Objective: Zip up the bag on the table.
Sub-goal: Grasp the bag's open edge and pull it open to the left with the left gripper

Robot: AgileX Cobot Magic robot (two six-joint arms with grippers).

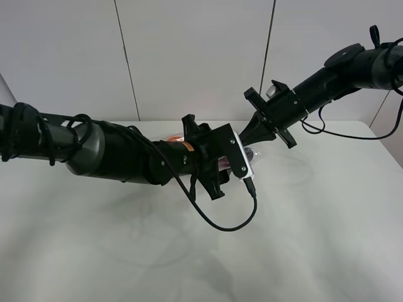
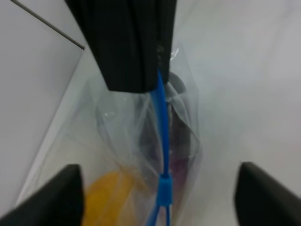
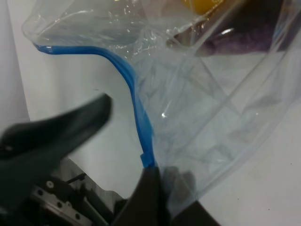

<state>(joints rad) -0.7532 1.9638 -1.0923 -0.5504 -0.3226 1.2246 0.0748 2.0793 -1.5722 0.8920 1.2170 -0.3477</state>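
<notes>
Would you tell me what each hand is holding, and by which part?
The right hand pinches the bag at the end of its blue zip strip. The left hand is open, its fingers either side of that strip, holding nothing.

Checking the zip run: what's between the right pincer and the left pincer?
The blue zip strip of the bag, slider nearest the left pincer; left wrist view shows it.

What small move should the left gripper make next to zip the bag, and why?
Probably close the left gripper on the blue slider. Its fingers stand open on either side of the slider, while the right gripper pinches one end of the bag by its zip strip.
</notes>
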